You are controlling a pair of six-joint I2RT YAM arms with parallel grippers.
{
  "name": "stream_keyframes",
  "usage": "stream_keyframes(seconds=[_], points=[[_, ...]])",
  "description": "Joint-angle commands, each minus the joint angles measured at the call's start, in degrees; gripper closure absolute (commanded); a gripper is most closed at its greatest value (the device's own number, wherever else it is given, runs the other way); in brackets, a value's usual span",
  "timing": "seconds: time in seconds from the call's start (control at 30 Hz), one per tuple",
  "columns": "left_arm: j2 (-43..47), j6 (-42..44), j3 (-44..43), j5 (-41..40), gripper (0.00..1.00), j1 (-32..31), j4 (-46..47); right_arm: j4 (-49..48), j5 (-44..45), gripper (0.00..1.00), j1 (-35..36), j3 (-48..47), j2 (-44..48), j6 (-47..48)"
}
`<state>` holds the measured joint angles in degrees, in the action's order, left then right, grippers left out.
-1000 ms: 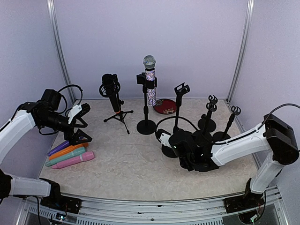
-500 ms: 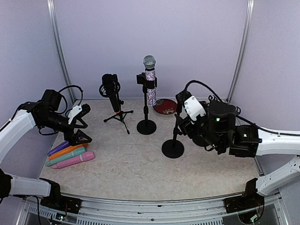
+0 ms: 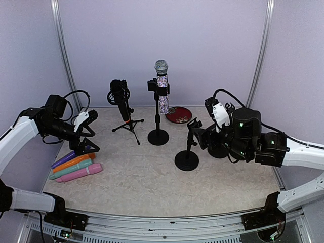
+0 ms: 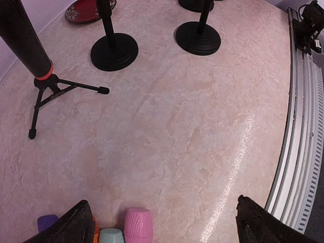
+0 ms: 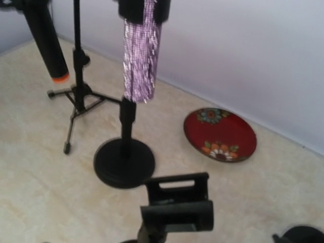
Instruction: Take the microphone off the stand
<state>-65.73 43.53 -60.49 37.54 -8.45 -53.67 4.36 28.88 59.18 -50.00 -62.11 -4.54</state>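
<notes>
Approach step. Sparkly mic (image 3: 162,86) stood clipped in stand (image 3: 158,136), just left of plate (image 3: 178,114). Front-right of plate hovered right claw (image 3: 201,136), width unclear; far left, left claw (image 3: 90,134) gaped. Next: close right claw.

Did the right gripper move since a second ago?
Yes. The right gripper went up and right: it was low by the stand base, now it sits higher, right of the clip.

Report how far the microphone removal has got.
Done: four coloured microphones lie on the table, left. In hand: nothing visible; the left gripper is open and empty. Left: the glitter microphone and the black microphone are still mounted.
</notes>
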Motion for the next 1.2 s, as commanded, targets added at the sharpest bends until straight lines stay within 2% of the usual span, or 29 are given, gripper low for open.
stream_keyframes(seconds=[0.0,0.2,0.47,0.6,0.83,0.93,1.03,1.17], points=[[0.2,0.1,-1.2,1.3,0.05,0.1,-0.6,3.8,-4.5,0.04,-3.3,-2.5,-5.3,-2.6],[0.6,0.2,-1.6,1.0,0.05,0.1,-0.8,5.1,-7.9,0.03,-8.9,-7.6,-14.3,-2.8],[2.1,1.0,-1.1,0.3,0.05,0.1,-1.4,-1.2,-6.9,0.19,-10.5,-8.1,-22.8,-1.1],[2.1,1.0,-1.3,0.0,0.05,0.2,-1.7,-4.4,-4.7,0.42,-10.5,-8.2,-27.2,-1.1],[2.3,1.2,-1.1,0.0,0.05,0.2,-1.8,-10.7,0.3,0.92,-13.4,-8.1,-31.4,2.8],[2.4,1.2,-1.4,0.2,0.06,0.2,-1.7,-15.6,-0.9,1.0,-16.5,-8.2,-32.9,4.9],[2.4,1.0,-1.7,0.2,0.06,0.2,-1.8,-20.0,-1.6,1.0,-18.9,-9.9,-35.6,7.7],[2.9,0.9,-1.5,0.1,0.06,0.2,-2.0,-20.5,-1.6,1.0,-22.4,-15.8,-40.8,7.4]])
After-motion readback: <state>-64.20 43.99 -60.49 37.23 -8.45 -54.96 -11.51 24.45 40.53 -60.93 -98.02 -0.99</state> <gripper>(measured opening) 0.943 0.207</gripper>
